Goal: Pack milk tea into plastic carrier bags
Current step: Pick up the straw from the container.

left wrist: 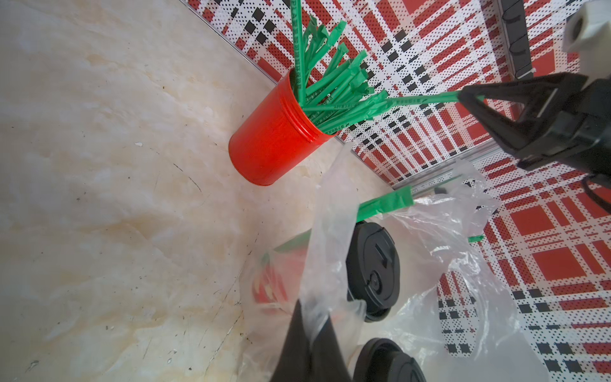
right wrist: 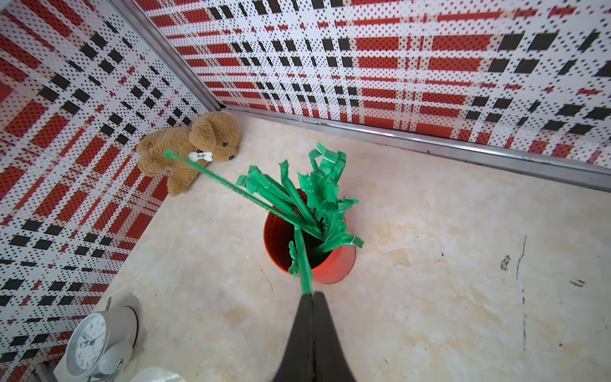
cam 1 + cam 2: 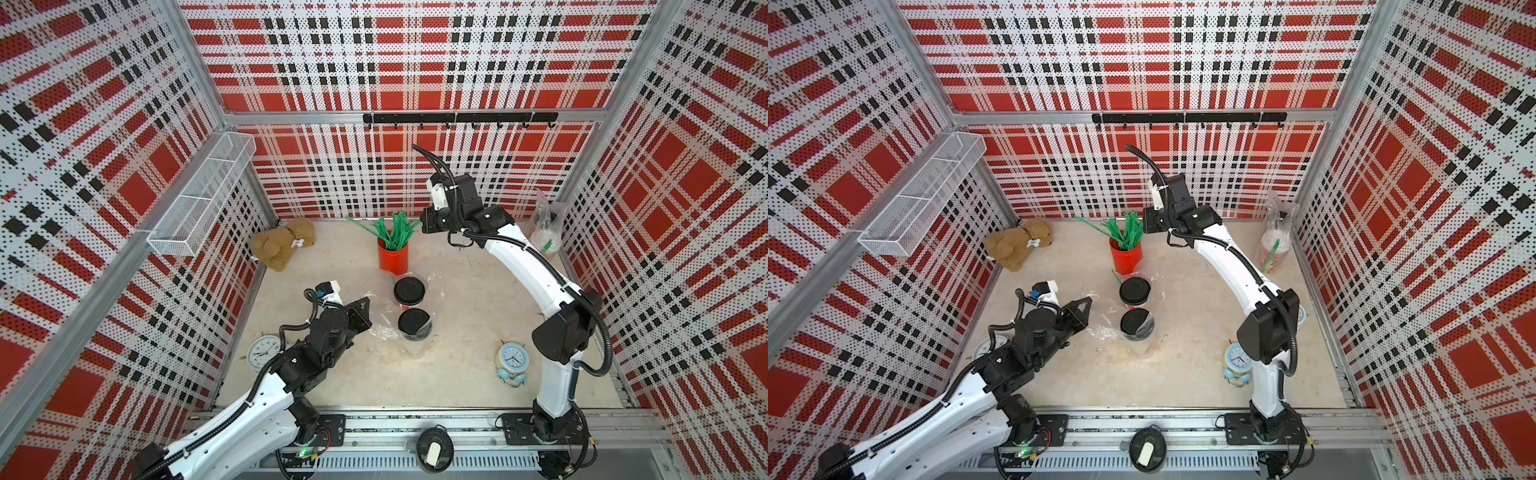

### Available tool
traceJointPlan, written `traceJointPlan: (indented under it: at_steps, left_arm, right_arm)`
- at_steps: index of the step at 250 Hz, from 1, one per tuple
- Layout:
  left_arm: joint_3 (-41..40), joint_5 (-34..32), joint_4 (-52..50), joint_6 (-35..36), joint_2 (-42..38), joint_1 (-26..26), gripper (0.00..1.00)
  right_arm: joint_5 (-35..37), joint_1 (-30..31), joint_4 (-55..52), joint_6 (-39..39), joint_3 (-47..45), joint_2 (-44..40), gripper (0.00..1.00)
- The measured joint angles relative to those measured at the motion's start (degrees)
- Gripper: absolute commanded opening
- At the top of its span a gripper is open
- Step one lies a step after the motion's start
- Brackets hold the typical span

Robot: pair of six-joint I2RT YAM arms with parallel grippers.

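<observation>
My left gripper (image 1: 307, 327) is closed on a handle of the carrier bag (image 1: 330, 211). Inside this bag two black-lidded milk tea cups (image 3: 414, 322) stand upright, mid-table. Behind them, my right gripper (image 2: 310, 294) pinches one green straw (image 2: 302, 261) over the red straw holder (image 3: 392, 255). A second filled bag (image 3: 1273, 245) stands in the far right corner.

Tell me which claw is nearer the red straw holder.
Right. The right claw is at the red straw holder's top, shut on a green straw; the left claw is by the cups, shut on the carrier bag.
</observation>
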Motion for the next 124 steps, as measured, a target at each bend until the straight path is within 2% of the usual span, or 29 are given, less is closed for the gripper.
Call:
traceJointPlan:
  at_steps: [65,124]
  left_arm:
    - [0.02,0.02,0.31,0.7,0.35,0.0,0.0]
    - [0.83,0.22,0.37,1.79,0.57,-0.13,0.0]
  right_arm:
    - [2.43,1.07,-6.97,-3.82,-0.02,-6.4,0.0]
    - [4.24,2.62,-14.03,-6.84,-0.44,-17.31,0.0]
